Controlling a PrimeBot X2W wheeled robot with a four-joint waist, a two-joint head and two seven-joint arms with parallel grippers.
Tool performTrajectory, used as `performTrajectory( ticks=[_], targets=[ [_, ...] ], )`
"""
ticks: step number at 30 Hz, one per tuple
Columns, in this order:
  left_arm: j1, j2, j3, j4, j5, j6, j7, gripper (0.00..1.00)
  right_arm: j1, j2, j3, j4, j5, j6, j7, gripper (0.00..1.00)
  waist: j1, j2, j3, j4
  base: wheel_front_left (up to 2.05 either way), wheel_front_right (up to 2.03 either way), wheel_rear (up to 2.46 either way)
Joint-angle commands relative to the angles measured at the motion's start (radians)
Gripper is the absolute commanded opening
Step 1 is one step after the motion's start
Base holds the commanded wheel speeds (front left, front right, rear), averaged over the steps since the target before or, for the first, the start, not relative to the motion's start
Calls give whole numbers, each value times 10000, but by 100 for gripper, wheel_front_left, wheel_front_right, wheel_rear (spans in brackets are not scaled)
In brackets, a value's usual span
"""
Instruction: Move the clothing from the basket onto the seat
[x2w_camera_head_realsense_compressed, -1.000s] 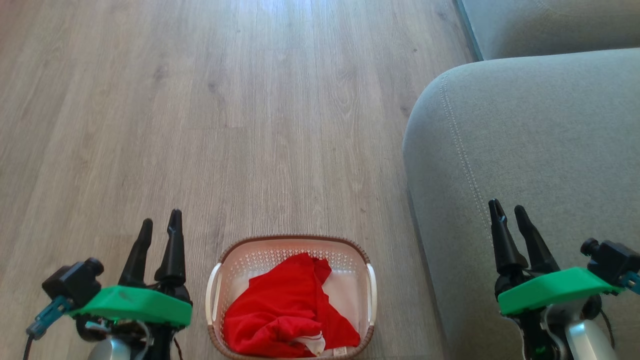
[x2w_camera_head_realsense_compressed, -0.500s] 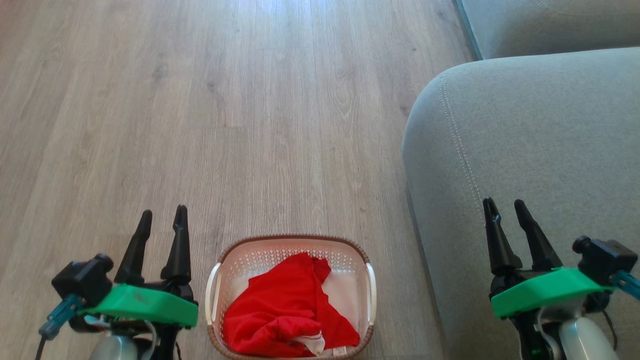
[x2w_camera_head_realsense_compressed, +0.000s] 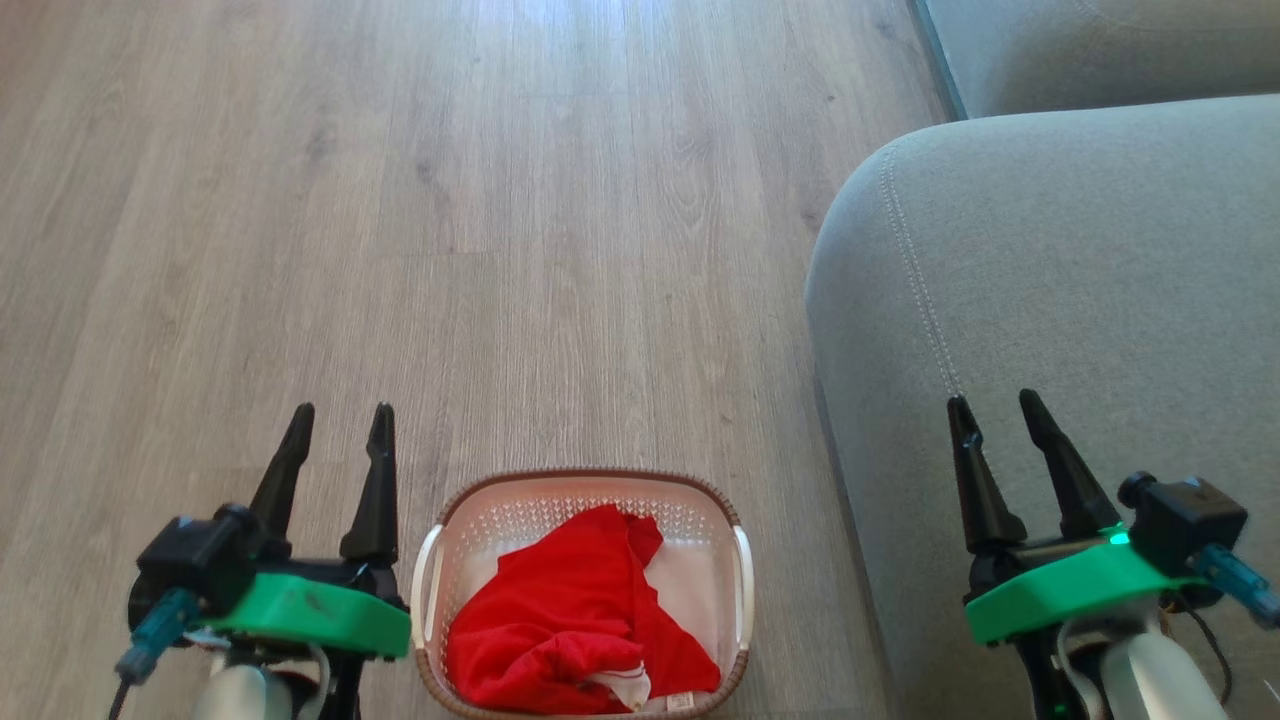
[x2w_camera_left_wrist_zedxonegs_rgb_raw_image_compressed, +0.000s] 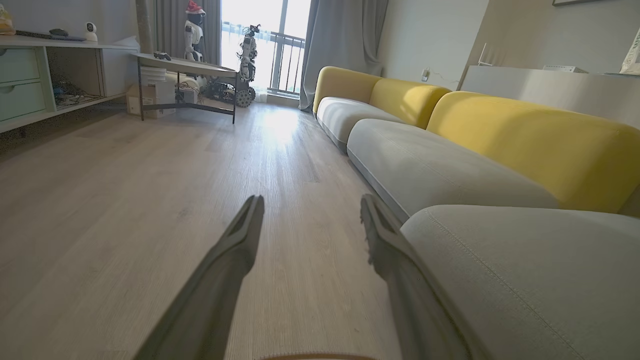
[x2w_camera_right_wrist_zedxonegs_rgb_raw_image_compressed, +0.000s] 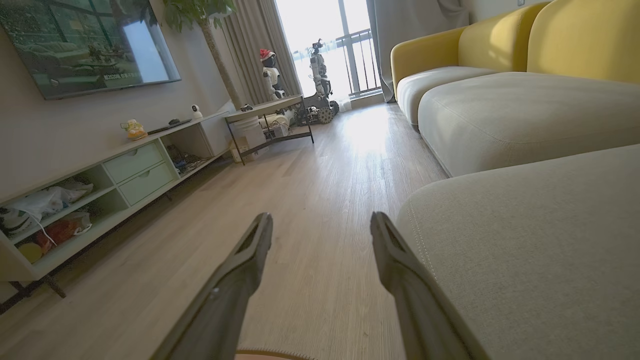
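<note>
Inside basket (x2w_camera_head_realsense_compressed: 590, 476): crumpled red clothing (x2w_camera_head_realsense_compressed: 565, 620), white trim, maybe several pieces; left pincer (x2w_camera_head_realsense_compressed: 342, 410), right pincer (x2w_camera_head_realsense_compressed: 993, 398) spread, empty.

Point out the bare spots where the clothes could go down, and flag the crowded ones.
The seat is bare across its visible top, right of the stitched seam; the open right gripper shows against its near part. The wooden floor beyond the basket is bare too. Crowded: the basket, heaped with clothing, the open left gripper beside its left handle.
</note>
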Motion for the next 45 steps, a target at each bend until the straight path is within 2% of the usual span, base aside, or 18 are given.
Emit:
performTrajectory(
  ticks=[1,16,31,40,45],
  targets=[
    [-542,116,184,-461,377,-10,-160,100,-464,-139,270,-436,-352,-2,-186,100,0,0,4,-3,0,0,0],
    [-555,128,74,-681,2057,-43,-559,100,-505,-178,475,-665,-1853,-2,-588,100,0,0,44,-38,0,0,0],
    [-562,105,131,-629,2042,-58,-559,100,-547,-135,379,-762,-1846,-2,-588,100,0,0,273,-204,0,0,0],
    [-982,154,3,-260,1925,-66,-559,100,-1032,-29,248,-1066,-1500,-2,-588,100,0,0,1273,-683,0,0,0],
    [-1344,220,-127,753,1729,-69,-559,100,-1323,1,190,-1262,-1439,-2,-588,100,0,0,1972,-908,0,0,0]
  ],
)
